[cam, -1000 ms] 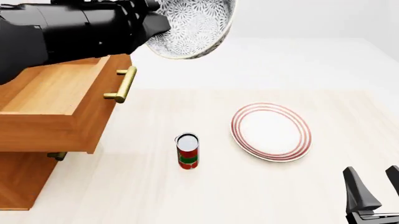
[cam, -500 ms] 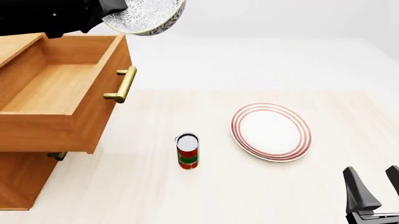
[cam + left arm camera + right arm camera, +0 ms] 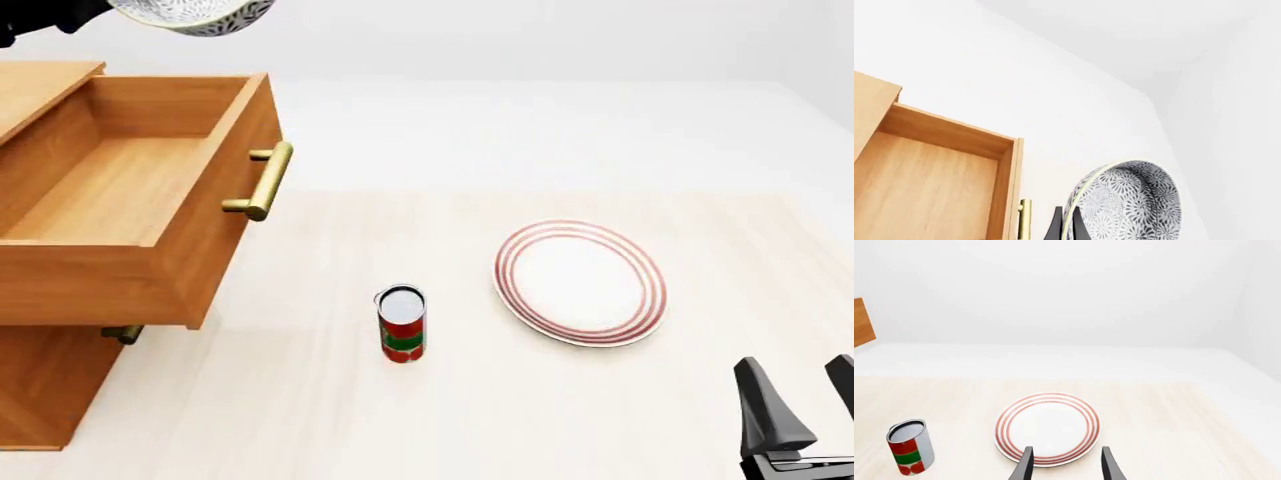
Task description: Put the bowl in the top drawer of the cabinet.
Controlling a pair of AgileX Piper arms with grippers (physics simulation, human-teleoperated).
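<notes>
The bowl [image 3: 198, 14], white with a grey-blue floral pattern, hangs high at the front view's top left, above the far end of the open top drawer [image 3: 134, 200], and is cut off by the frame. My left gripper [image 3: 1066, 226] is shut on the bowl [image 3: 1131, 205] at its rim, holding it tilted on edge. The wrist view shows the drawer's bare wooden floor [image 3: 927, 195] and brass handle [image 3: 1024, 217] below it. The cabinet [image 3: 40, 390] stands at the left. My right gripper [image 3: 805, 400] rests open at the near right, holding nothing.
A red-ringed white plate [image 3: 579, 282] lies right of centre, just beyond the right gripper's fingers [image 3: 1024, 466]. A red and green can [image 3: 402, 323] stands upright between plate and cabinet. The lower drawer's handle [image 3: 120, 333] peeks out under the open drawer.
The left arm has carried the bowl up and leftward, from right of the drawer's handle to above the drawer's far end, nearly leaving the front view. The right arm has stayed still.
</notes>
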